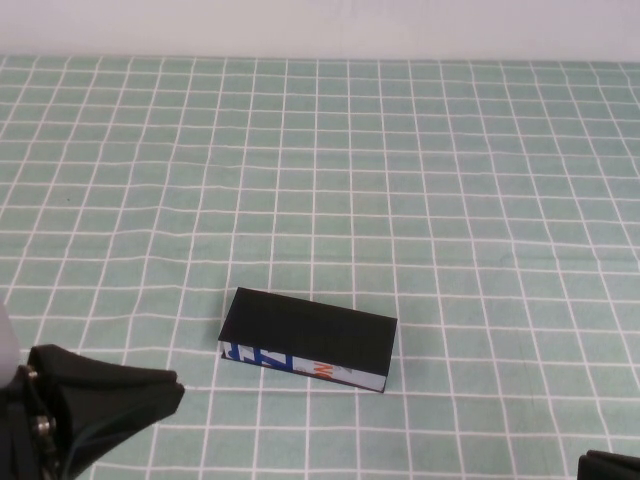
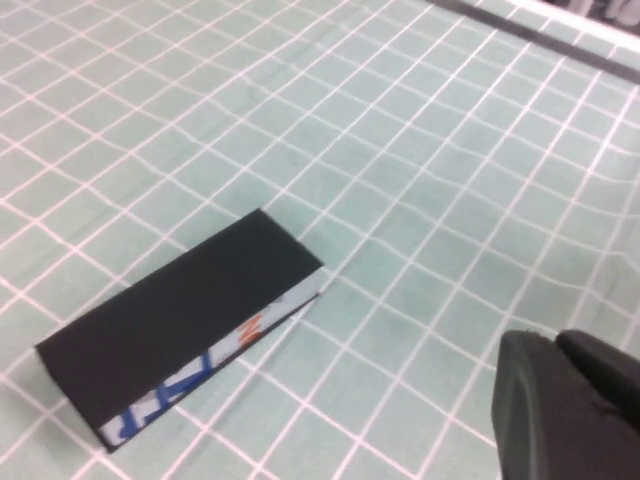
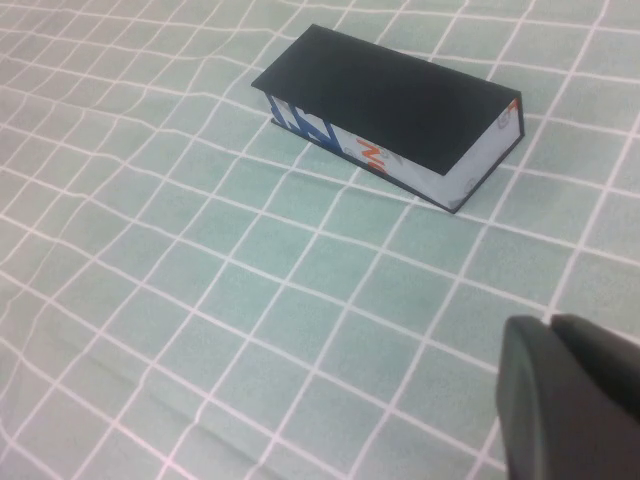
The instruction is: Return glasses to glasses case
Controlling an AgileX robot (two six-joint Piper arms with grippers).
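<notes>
The glasses case (image 1: 308,340) is a matte black box lying closed on the green checked cloth, its white side strip with blue and orange print facing the robot. It also shows in the left wrist view (image 2: 175,320) and the right wrist view (image 3: 390,95). The glasses are not in view. My left gripper (image 1: 172,388) is shut and empty, raised well above the table at the near left, apart from the case; it shows in its wrist view (image 2: 556,342). My right gripper (image 3: 548,324) is shut and empty, with only a corner showing at the near right (image 1: 612,464).
The green cloth with a white grid (image 1: 420,180) covers the whole table and is slightly wrinkled. A pale wall runs along the table's far edge (image 1: 320,52).
</notes>
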